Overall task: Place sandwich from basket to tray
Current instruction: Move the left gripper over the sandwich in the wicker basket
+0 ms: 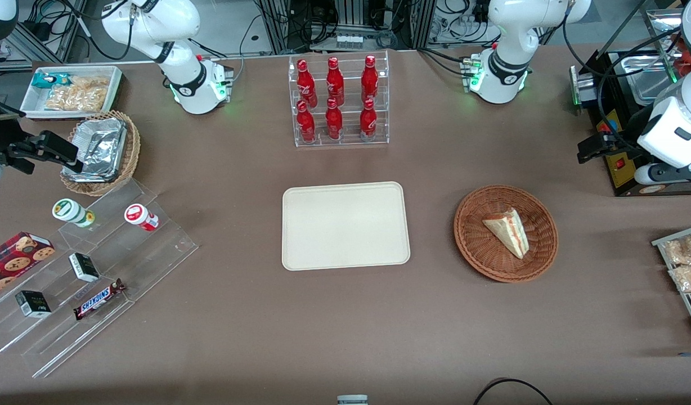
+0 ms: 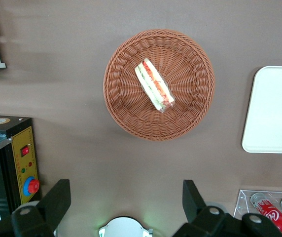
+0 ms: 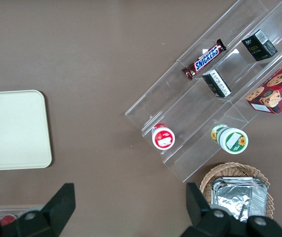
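The sandwich (image 2: 154,85) lies in the basket (image 2: 190,116), beside the bare tray (image 1: 345,225). The gripper (image 2: 126,197) hangs high above, fingers (image 2: 57,197) spread; descend centred, pinching across the bread faces gently.

Sandwich (image 1: 507,230) in basket (image 1: 475,247); tray (image 1: 345,225) bare.

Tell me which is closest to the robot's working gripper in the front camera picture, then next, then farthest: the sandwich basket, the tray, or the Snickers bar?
The gripper hangs open above the table's working-arm end.
1. Basket, with the sandwich in it, nearest.
2. Tray, mid-table.
3. Snickers bar, at the parked arm's end.
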Controlling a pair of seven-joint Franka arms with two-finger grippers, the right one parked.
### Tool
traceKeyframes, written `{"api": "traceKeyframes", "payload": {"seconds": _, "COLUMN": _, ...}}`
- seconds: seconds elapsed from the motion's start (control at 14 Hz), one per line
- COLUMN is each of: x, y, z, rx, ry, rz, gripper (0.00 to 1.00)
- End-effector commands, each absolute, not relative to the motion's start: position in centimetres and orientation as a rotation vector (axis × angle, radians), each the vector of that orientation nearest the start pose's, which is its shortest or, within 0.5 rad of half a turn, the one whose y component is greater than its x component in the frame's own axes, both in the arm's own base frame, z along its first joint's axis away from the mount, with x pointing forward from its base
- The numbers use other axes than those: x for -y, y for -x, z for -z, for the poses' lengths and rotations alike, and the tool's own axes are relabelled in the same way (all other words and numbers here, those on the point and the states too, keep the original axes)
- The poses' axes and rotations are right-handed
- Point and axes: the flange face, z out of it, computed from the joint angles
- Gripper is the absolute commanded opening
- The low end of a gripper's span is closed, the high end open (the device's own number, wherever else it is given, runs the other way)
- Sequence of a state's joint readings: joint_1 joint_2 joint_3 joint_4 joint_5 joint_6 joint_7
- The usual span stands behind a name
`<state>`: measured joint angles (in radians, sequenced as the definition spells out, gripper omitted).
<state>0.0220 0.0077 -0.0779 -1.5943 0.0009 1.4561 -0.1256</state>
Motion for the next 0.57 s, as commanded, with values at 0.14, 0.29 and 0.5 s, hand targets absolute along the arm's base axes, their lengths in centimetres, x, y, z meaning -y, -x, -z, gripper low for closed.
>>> {"api": "traceKeyframes", "payload": {"seconds": 0.14, "x": 3.4, "y": -54.3, "z": -59.6, "rx": 0.084, "ry": 3.11, "rz": -0.242, "gripper": 1.0}}
{"api": "traceKeyframes", "payload": {"seconds": 0.29, "x": 3.6, "y": -55.0, "z": -56.7, "rx": 0.076, "ry": 3.103, "rz": -0.298, "gripper": 1.0}}
{"api": "traceKeyframes", "payload": {"seconds": 0.5, "x": 3.6, "y": -56.1, "z": -50.7, "rx": 0.088, "ry": 3.108, "rz": -0.268, "gripper": 1.0}}
